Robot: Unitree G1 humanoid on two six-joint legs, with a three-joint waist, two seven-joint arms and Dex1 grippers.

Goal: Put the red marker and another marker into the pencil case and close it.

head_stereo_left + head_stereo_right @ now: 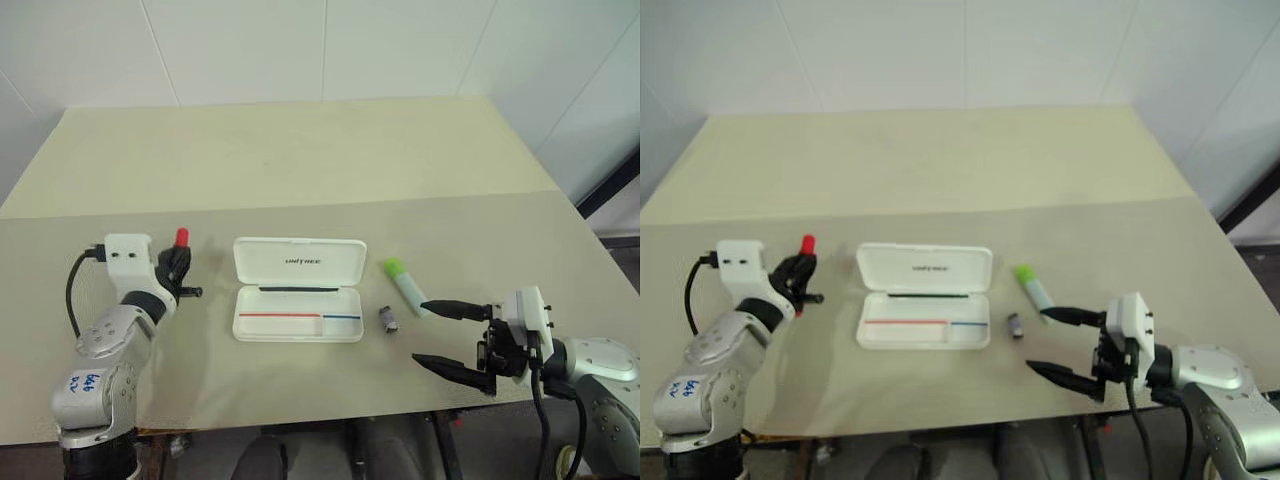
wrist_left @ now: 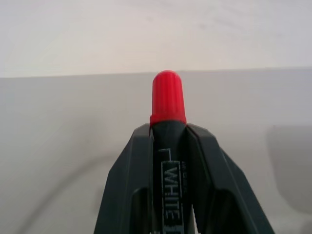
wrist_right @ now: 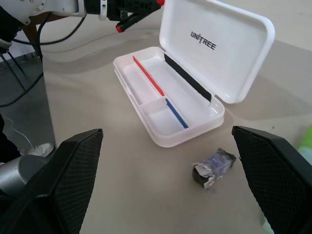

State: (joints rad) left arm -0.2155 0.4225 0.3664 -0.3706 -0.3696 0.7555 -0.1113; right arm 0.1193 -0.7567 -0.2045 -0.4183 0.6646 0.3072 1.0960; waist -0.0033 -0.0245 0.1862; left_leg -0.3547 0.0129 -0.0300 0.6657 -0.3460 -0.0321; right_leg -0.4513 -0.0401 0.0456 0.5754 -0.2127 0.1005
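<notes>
A beige tabletop [image 1: 300, 150] carries a flat white hard-plastic pencil case [image 1: 298, 328] with rounded corners, lying open near the front edge; its hinged lid [image 1: 299, 261], lettered in black, stands raised behind the tray, and a red and a blue stripe run along the tray's inner divider. The tray holds no pen.

Left of the case, the left gripper [image 1: 176, 262] is raised above the table, its two black fingers [image 2: 131, 185] pinching the slim red marker [image 2: 168, 100], whose red cap juts beyond the fingertips while its dark, white-lettered barrel lies between them.

Right of the case, a small dark grey cylindrical stub [image 1: 388, 319] rests on the table just beside the tray's right end. Farther right lies the short chunky highlighter [image 1: 403, 284] with a lime-green cap and pale mint body, cap pointing away from the robot.

The right gripper [image 1: 450, 338] hovers at the front right, fingers [image 1: 455, 310] spread wide and holding nothing; its upper fingertip lies close to the highlighter's near end.
</notes>
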